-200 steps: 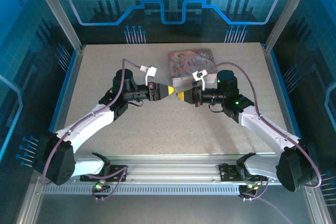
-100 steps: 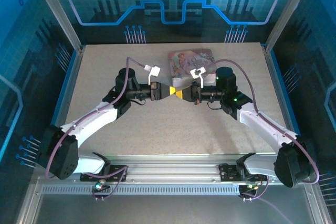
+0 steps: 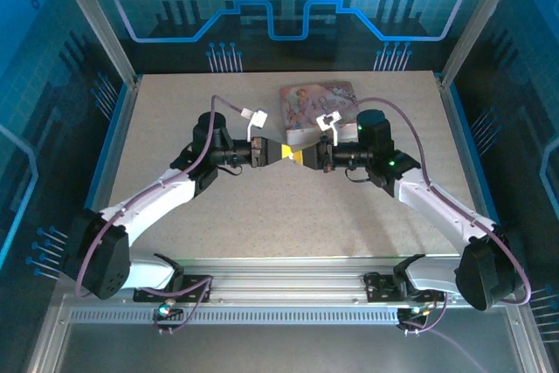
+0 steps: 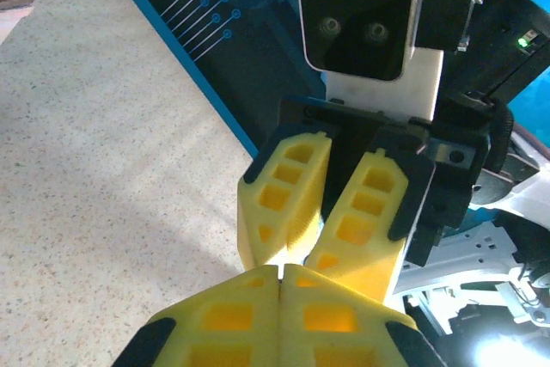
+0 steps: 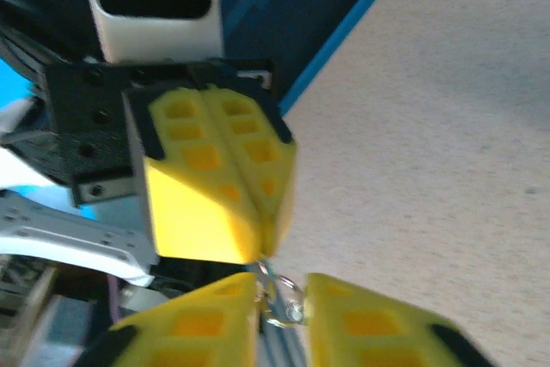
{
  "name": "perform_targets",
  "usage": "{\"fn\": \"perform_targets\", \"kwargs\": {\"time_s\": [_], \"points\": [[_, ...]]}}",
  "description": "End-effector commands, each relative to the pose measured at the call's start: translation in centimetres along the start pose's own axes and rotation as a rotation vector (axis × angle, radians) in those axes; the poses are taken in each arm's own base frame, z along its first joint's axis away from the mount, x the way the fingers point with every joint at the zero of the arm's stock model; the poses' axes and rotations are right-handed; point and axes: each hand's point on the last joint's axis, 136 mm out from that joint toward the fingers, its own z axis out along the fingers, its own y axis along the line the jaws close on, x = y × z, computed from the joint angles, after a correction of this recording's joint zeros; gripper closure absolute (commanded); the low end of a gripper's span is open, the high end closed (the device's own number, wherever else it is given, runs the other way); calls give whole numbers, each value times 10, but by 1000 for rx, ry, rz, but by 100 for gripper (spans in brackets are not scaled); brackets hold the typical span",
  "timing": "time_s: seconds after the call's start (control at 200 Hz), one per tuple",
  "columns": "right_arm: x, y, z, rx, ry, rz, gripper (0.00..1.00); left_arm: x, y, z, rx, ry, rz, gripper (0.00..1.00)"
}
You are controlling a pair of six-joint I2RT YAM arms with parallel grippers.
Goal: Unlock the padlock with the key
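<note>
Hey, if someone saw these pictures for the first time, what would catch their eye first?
The two arms meet nose to nose at mid-table, left gripper and right gripper with yellow fingers tip to tip. In the right wrist view a tiny silvery piece of metal, probably the key, hangs from the left's shut tips between the right's parted fingers. Behind them lies a pink tin.

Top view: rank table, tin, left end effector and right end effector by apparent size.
Largest: table
Next: tin
Smallest: left end effector and right end effector, which look alike, so no ranking between them.
</note>
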Motion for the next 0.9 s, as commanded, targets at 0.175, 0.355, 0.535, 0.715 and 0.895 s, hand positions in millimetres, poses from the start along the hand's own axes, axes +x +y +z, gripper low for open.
{"fn": "perform_targets", "kwargs": {"time_s": [0.175,0.355,0.535,0.715,0.895], "points": [[-3,3,-14,69,-2,-65,65,-8,-19,-12,-82,25,93,100],[0,15,-4,62,17,-146,61,-10,-19,-13,-99,25,83,100],[-1,25,4,41,28,-198,63,-7,-22,-12,-76,41,85,100],[-2,32,8,-4,43,-210,69,-4,-24,-12,-60,53,86,100],[0,32,13,-21,63,-197,70,-4,-26,-12,-52,50,87,100]]}}
